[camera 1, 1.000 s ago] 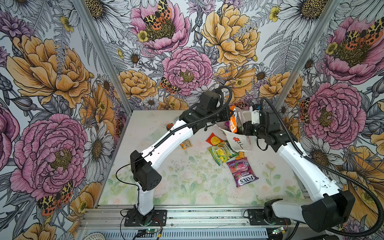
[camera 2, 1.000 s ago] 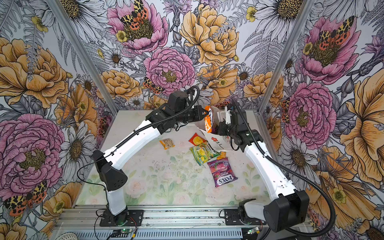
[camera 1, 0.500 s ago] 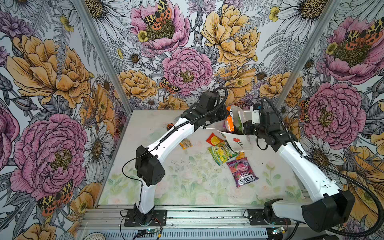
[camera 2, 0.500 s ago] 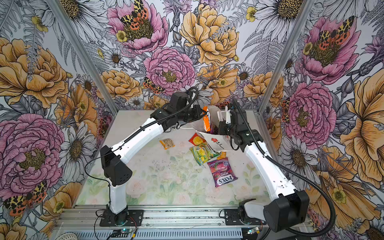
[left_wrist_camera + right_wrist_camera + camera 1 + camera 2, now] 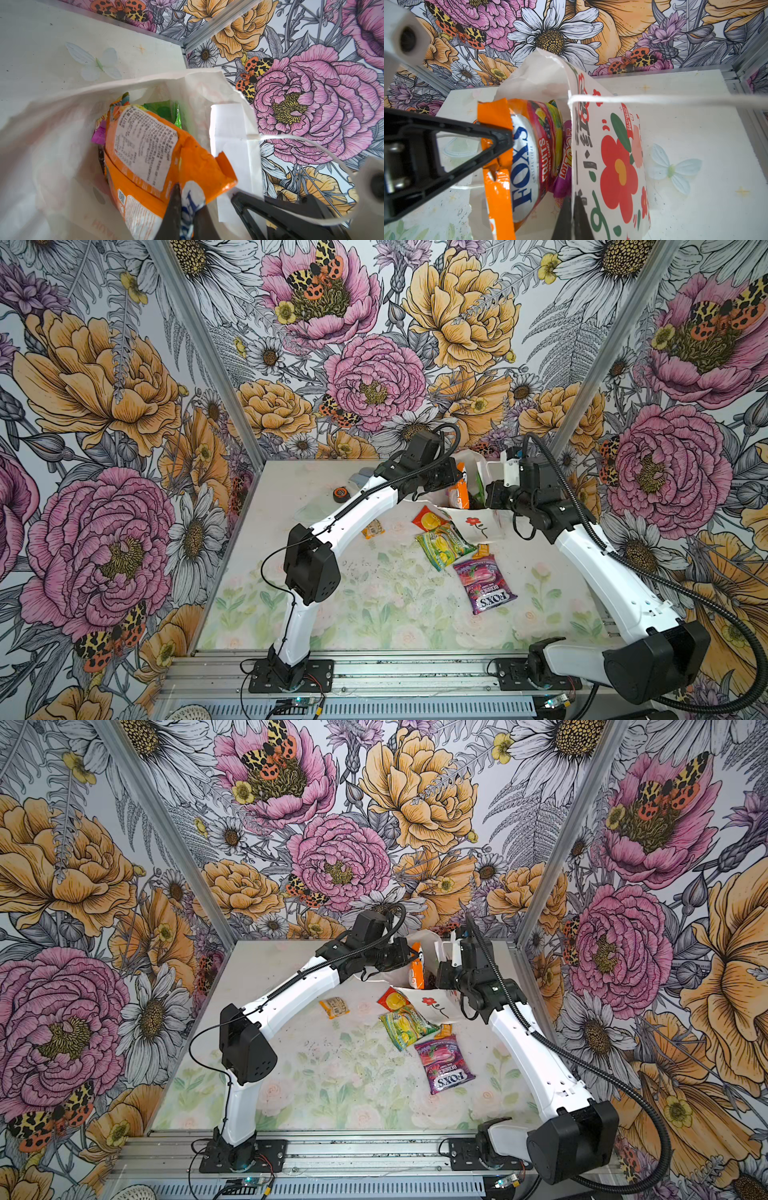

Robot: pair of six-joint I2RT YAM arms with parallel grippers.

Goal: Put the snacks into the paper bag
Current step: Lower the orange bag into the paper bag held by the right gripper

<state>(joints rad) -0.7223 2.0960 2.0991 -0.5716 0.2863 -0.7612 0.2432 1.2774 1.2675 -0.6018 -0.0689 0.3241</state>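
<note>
You have one paper bag (image 5: 492, 531) standing near the tabletop's far right corner, mouth open.

Five loose snacks lie on the tabletop:
- The red-yellow packet (image 5: 430, 519), green-yellow packet (image 5: 444, 545) and tiny orange packet (image 5: 482, 550) sit just in front of the bag.
- The purple Fox's Berries packet (image 5: 484, 583) is nearer the front edge.
- The small orange-yellow packet (image 5: 334, 1007) lies apart, toward the middle.

In the bag you can count three: the orange Fox's packet (image 5: 145, 155), a green packet (image 5: 164, 109) and a purple packet (image 5: 98, 137).

Your left gripper (image 5: 187, 199) is pinched tight on one end of the orange Fox's packet, which hangs partly inside the mouth. Your right gripper (image 5: 572, 207) is clamped on the bag's right wall at the rim.

One tape measure (image 5: 340, 494) sits by the far edge.
</note>
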